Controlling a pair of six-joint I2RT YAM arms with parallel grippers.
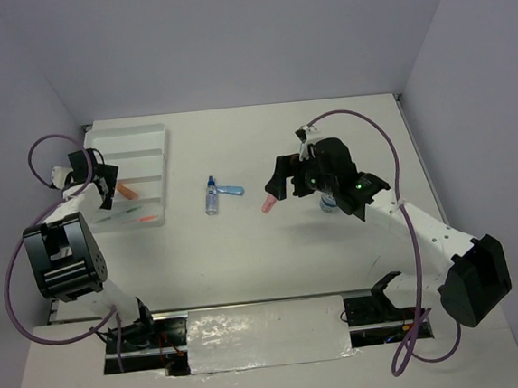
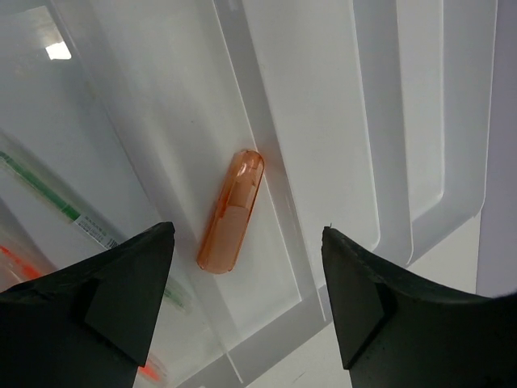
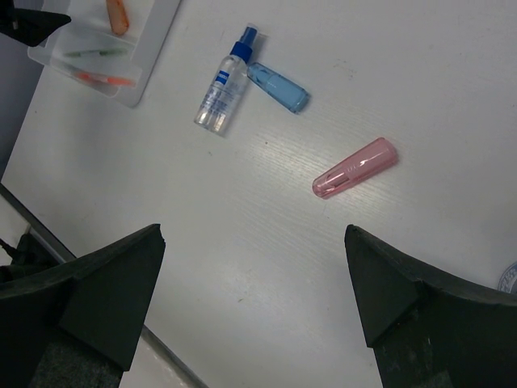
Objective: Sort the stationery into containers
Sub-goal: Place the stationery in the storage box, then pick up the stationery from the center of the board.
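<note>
The right hand point(image 3: 252, 267) hangs above the white tabletop point(image 1: 247, 268) with its jaws spread wide and nothing between them. Below it lies a translucent pink capsule-shaped piece point(image 3: 355, 167), on its side. Farther out, a small clear bottle with a blue cap point(image 3: 225, 83) lies flat, touching a translucent light blue capsule-shaped piece point(image 3: 277, 86) near its cap. At the far left, the left hand point(image 2: 246, 275) hangs over the white rectangular plastic tray point(image 1: 137, 146), jaws wide, gripping nothing. A translucent orange capsule-shaped piece point(image 2: 232, 212) lies flat in one compartment, against a divider wall. A thin green pen point(image 2: 48, 194) lies in the tray, apart from it.
</note>
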